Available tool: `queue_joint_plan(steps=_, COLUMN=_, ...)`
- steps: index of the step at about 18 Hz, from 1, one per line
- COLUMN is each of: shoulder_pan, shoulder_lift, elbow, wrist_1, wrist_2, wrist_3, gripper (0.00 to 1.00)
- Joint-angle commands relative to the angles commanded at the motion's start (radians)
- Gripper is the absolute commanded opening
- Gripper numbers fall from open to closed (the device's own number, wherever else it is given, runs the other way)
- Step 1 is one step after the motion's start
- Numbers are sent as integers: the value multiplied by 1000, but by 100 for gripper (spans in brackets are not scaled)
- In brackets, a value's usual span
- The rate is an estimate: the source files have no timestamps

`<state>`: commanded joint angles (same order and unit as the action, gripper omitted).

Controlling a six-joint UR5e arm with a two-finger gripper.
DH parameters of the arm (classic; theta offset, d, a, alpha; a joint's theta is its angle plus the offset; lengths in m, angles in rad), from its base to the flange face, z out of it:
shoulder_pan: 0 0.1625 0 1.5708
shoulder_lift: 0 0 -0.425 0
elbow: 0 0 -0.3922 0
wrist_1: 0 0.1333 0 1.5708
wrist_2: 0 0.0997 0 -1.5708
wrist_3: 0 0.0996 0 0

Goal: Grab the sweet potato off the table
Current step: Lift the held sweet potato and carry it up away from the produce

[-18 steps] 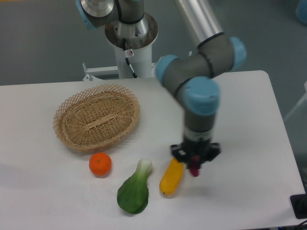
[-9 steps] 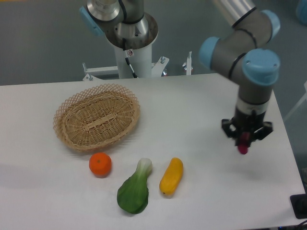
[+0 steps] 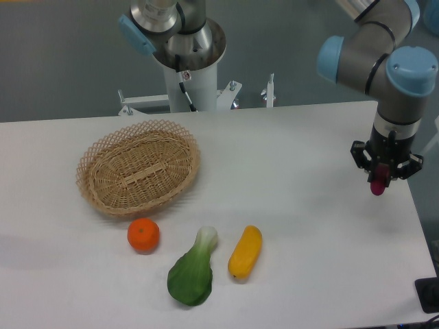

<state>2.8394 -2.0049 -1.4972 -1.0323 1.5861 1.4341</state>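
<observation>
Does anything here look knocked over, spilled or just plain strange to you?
Nothing looks spilled or damaged. The woven wicker basket, round orange fruit, green leafy vegetable and yellow oblong vegetable lie tidily on the white table. The one oddity: the gripper holds the small magenta sweet potato near the table's far right edge.

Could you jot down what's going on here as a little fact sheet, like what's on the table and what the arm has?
gripper: shut on the sweet potato, held above the table's right edge
basket: wicker, nothing in it, left side
orange: in front of the basket
bok choy: lying near the front edge
yellow vegetable: right of the bok choy
</observation>
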Motion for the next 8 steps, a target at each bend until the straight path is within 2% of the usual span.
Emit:
queue_joint_plan(steps=3, shoulder_pan=0, shoulder_lift=-2, elbow=12, wrist_1=-40, wrist_2=3, wrist_3=14, gripper=7)
queue_joint_plan(steps=8, shoulder_pan=-3, shoulder_lift=-5, elbow=11, wrist_1=-41, wrist_2=5, wrist_3=14, gripper=7)
